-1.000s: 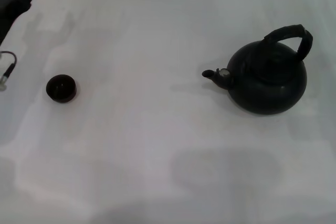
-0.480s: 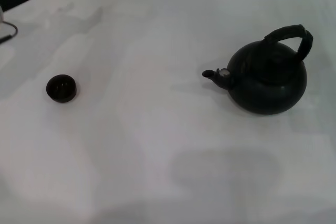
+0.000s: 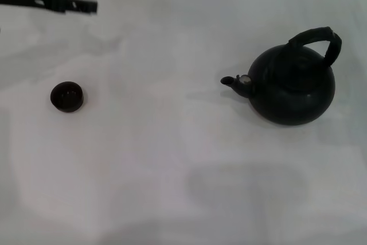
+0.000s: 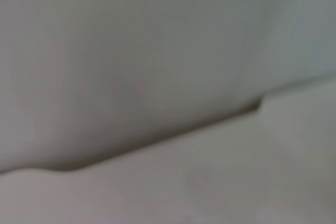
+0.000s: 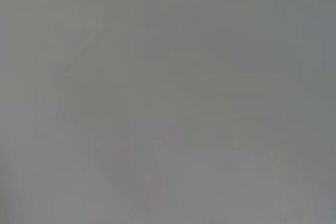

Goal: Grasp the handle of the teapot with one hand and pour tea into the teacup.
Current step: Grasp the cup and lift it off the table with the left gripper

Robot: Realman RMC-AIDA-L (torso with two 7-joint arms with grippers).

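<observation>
Found the teapot (image 3: pixel 292 87) standing upright on the right of the white table (image 3: pixel 172 159), untouched, its spout (image 3: pixel 232 81) turned toward the teacup (image 3: pixel 67 96) well apart on the left. Caught only a blurred dark stretch of the left gripper (image 3: pixel 86 7) at the far left, clear of both, and could not tell whether clenched or released; saw nothing of the right gripper. Judged the grasp not yet made: best closed around the crown of the arched handle (image 3: pixel 321 38) from above, centred so the pot hung level, then tipped slowly over the cup.
</observation>
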